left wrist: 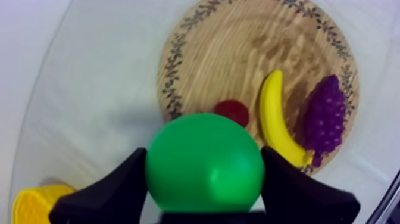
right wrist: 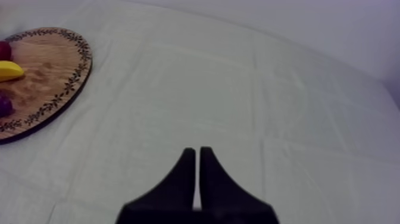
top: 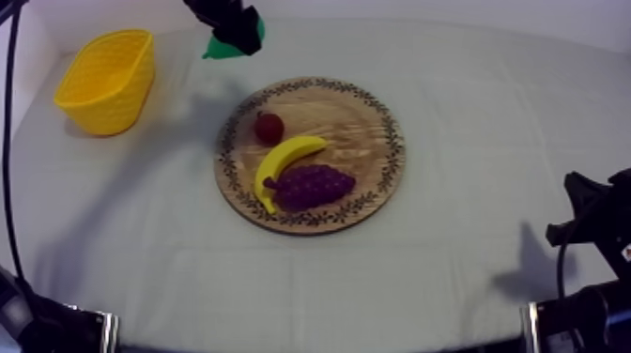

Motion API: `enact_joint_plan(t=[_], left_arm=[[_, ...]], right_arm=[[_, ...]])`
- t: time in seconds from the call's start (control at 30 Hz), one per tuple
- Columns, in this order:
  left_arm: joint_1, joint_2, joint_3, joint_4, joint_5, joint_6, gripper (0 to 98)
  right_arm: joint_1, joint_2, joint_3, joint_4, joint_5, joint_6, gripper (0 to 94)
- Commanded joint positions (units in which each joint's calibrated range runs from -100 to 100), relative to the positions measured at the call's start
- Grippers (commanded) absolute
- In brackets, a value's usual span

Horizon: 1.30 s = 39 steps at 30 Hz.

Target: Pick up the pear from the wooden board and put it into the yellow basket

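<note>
Left gripper (top: pixel 232 36), top view: it hangs over the far side of the table, fingers clamped on the pear (top: pixel 219 48). The pear is above bare cloth (top: pixel 469 272), between the yellow basket (top: pixel 105 80) at far left and the far rim of the wooden board (top: pixel 371 117). The pear's exposed green part tapers to a point toward the left; the rest is hidden under the fingers. On the board lie a small red fruit (top: pixel 269 127), a banana (top: pixel 284 160) and a bunch of grapes (top: pixel 315 186), the grapes touching the banana.

Left wrist view: black fingers (left wrist: pixel 113 184) press on either side of the pear. It shows a round outline, apparently end-on, long axis toward the camera.

Right wrist view: right gripper (right wrist: pixel 198 179) sits low over bare cloth, right of the board, fingers together in a narrow wedge, holding nothing.
</note>
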Motion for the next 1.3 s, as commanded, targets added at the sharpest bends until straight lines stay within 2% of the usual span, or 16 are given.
enact_joint_plan(t=[0.0, 0.37, 0.73, 1.27], left_arm=[[-1.87, -0.49, 0.68, -0.07, 0.02, -0.23, 58.4], [-10.67, -2.61, 4.47, -0.28, 0.01, -1.99, 59.6], [-18.96, -4.11, 5.74, -1.61, 0.01, -3.39, 60.0], [-24.98, 4.53, -0.19, -1.96, -1.34, -2.88, 62.2]], right_arm=[[-0.01, -0.02, 0.0, -0.01, 0.01, -0.02, 0.4], [-0.01, -0.02, 0.0, -0.01, 0.01, -0.02, 0.4], [-0.01, -0.02, 0.0, -0.01, 0.01, -0.02, 0.4], [-0.01, -0.02, 0.0, -0.01, 0.01, 0.03, 0.4]])
